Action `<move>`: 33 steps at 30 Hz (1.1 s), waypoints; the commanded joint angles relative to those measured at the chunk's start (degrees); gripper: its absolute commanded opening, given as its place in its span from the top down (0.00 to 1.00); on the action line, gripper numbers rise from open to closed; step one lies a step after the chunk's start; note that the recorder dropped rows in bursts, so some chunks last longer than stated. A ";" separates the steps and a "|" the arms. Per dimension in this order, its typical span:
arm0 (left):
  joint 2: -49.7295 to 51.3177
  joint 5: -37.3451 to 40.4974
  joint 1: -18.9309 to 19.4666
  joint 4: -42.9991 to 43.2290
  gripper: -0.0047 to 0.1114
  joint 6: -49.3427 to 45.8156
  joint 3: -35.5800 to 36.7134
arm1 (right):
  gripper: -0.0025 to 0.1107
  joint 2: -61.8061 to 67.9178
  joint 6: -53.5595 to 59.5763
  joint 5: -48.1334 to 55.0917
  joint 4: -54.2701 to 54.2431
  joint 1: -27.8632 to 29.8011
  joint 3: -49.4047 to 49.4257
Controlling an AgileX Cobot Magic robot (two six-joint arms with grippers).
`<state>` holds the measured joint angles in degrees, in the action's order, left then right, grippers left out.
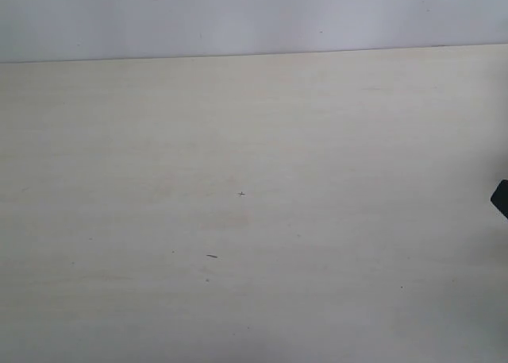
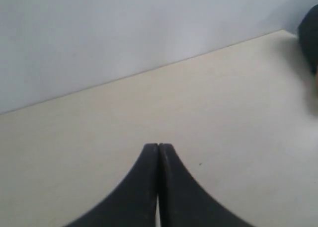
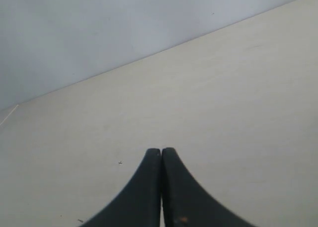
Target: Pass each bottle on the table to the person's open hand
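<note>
Desk: wide, flat, pale beige, matte, with faint horizontal streaks. Fills most of exterior view. Far edge straight, meets pale grey wall.

Landmark: tiny dark cross mark near desk middle.
- Short dark dash: nearer camera than cross mark, slightly left of it.
- Faint speck: same direction from cross mark, a little further out.
- Tiny dark dot: well right of cross mark, nearer camera.

All marks too small to tell whether stains or debris.
</note>
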<state>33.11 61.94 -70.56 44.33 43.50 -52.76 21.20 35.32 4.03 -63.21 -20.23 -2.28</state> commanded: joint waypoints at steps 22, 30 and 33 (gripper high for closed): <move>-0.81 8.02 -0.17 0.29 0.96 0.26 2.29 | 0.98 -0.35 0.54 -0.29 0.22 0.19 0.15; -0.81 8.02 -0.17 0.29 0.96 0.26 2.29 | 0.98 -0.35 0.54 -0.29 0.22 0.19 0.15; -1.33 8.02 0.95 0.29 0.96 0.25 2.29 | 0.98 -0.35 0.54 -0.29 0.22 0.19 0.15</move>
<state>32.54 69.90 -70.45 44.33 43.49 -50.68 21.20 35.32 4.03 -63.21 -20.23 -2.28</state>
